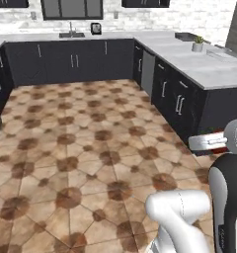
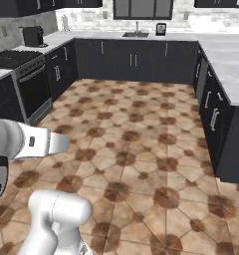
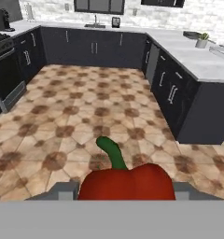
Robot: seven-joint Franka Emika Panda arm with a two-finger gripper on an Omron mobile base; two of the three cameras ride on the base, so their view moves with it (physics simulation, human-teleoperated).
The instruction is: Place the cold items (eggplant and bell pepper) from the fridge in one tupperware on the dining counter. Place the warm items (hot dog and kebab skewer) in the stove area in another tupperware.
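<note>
Tiled floor (image 3: 72, 116) ahead, broad and brown. Beyond the floor, dark cabinets along the back wall; to its right, a long grey counter (image 3: 193, 58) bearing a small potted plant (image 3: 201, 41); to its left, a stove (image 3: 4, 70). Above the floor, close in the hand view, a red pepper (image 3: 128, 183) with green stem (image 3: 111, 151) pointing up and away, clamped between the tool (image 3: 128, 189) tips, grey pads touching either flank. Probably light, firm yet hollow, skin glossy and likely slippery; grip across the widest part of the body judged safest, squeeze kept moderate. Tupperware seen near the plant.
</note>
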